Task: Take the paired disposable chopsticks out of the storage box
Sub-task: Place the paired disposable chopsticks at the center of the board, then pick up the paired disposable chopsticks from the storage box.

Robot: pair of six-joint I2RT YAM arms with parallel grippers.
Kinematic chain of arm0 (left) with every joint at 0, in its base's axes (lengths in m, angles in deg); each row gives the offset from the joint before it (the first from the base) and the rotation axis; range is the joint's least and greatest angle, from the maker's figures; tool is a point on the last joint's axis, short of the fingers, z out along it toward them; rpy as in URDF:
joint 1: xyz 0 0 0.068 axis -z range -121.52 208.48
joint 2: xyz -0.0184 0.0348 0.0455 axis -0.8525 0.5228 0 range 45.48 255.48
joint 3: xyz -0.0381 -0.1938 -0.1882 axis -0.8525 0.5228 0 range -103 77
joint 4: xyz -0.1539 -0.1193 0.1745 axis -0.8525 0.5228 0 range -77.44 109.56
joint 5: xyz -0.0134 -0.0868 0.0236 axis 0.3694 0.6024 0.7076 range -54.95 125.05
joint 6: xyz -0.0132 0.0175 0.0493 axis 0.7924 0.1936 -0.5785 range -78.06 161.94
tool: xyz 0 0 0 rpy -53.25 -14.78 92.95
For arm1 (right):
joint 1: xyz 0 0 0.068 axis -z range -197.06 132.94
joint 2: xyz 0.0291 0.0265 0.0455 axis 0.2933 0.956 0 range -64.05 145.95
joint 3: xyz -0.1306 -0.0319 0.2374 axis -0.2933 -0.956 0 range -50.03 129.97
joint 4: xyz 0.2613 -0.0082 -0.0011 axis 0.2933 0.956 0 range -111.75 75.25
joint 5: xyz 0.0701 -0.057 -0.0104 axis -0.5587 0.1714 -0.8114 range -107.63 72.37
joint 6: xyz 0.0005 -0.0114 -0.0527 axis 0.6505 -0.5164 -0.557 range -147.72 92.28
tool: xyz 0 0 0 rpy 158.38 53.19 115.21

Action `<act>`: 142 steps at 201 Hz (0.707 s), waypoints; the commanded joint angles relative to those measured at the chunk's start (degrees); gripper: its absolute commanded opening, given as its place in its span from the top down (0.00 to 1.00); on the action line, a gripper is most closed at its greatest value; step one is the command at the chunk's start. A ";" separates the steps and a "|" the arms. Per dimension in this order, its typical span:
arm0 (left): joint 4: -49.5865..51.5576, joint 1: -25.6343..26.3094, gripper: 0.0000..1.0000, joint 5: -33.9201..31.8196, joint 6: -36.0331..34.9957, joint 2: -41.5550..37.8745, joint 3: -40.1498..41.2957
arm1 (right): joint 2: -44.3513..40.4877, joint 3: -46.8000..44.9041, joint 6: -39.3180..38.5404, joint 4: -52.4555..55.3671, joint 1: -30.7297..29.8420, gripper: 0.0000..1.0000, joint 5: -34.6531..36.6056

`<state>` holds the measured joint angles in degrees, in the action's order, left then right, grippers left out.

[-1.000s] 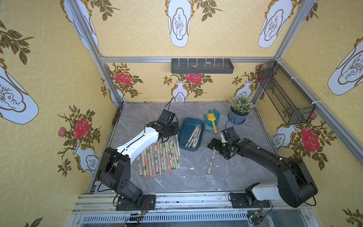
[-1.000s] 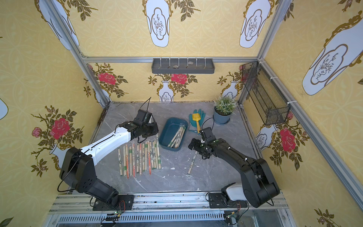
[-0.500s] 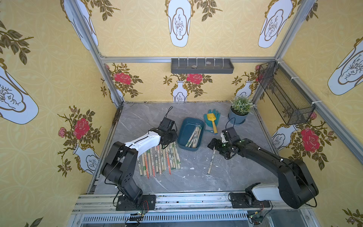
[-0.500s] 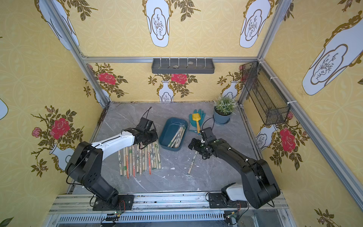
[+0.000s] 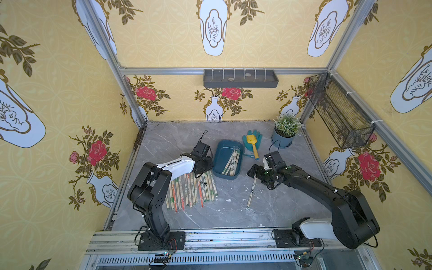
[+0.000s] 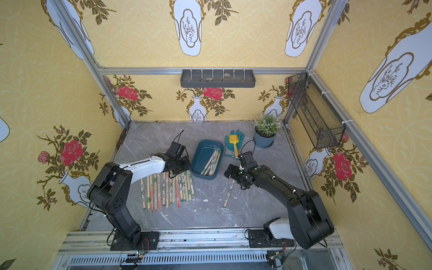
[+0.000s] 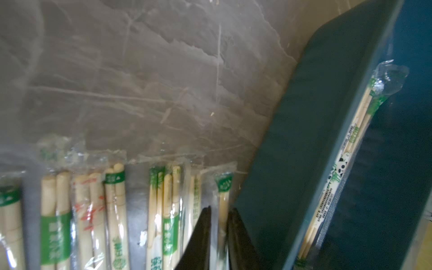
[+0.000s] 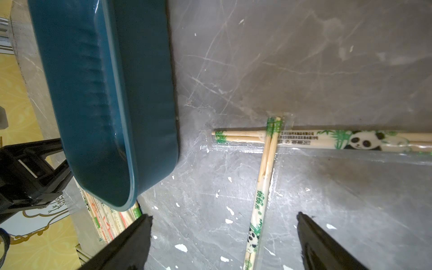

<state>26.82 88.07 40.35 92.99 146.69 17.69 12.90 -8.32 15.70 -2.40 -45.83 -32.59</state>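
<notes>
The teal storage box (image 5: pixel 218 159) (image 6: pixel 198 159) stands mid-table with several wrapped paired chopsticks (image 5: pixel 232 160) (image 6: pixel 211 162) inside. A row of chopstick pairs (image 5: pixel 194 189) (image 6: pixel 168 189) lies on the table to its left. My left gripper (image 7: pixel 219 215) (image 5: pixel 202 173) is low over the row's end nearest the box (image 7: pixel 304 140). Its jaws stand slightly apart, with one wrapped pair (image 7: pixel 224 201) lying loose between them. My right gripper (image 8: pixel 224 216) (image 5: pixel 253 171) is wide open above a panda-print pair (image 8: pixel 261 187) (image 5: pixel 251 190) on the table. That pair crosses another pair (image 8: pixel 350 140).
A yellow toy shovel (image 5: pixel 252 142) lies on a teal glove to the right of the box. A potted plant (image 5: pixel 284 138) stands at the back right. A grey tray (image 5: pixel 240 78) hangs on the back wall and a black mesh basket (image 5: pixel 339 112) on the right wall.
My left gripper has moved straight down onto the row's end. Its jaws have parted a little. The right arm has not moved.
</notes>
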 commanded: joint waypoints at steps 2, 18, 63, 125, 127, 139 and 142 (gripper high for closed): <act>-1.08 0.07 0.71 1.16 -0.77 0.08 0.07 | 0.30 0.32 -0.36 -0.54 0.03 0.03 0.02; -0.72 0.04 0.68 0.91 -1.10 -0.84 -0.14 | 0.24 0.48 -0.45 -0.47 0.03 0.02 0.02; 3.78 0.08 0.63 -2.41 -3.15 -6.22 -1.87 | -0.05 0.76 -0.32 -0.26 0.03 0.02 0.02; 11.95 3.42 0.59 -3.10 -13.28 -4.38 -15.64 | 0.04 0.44 -0.26 -0.82 0.03 0.02 0.10; 12.44 3.67 0.59 -3.32 -13.66 -3.94 -16.32 | 0.00 0.42 -0.20 -0.88 0.03 0.02 0.04; 14.81 5.21 0.59 -4.53 -15.72 -1.14 -20.44 | -0.06 0.22 -0.08 -1.06 0.03 0.02 0.02; 15.25 5.56 0.59 -4.73 -16.19 -0.43 -21.50 | -0.04 0.18 -0.08 -1.10 0.03 0.02 0.02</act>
<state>36.09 91.52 37.86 83.61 142.10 1.89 13.08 -7.82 15.72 -2.37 -45.83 -32.59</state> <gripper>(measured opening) 0.414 0.976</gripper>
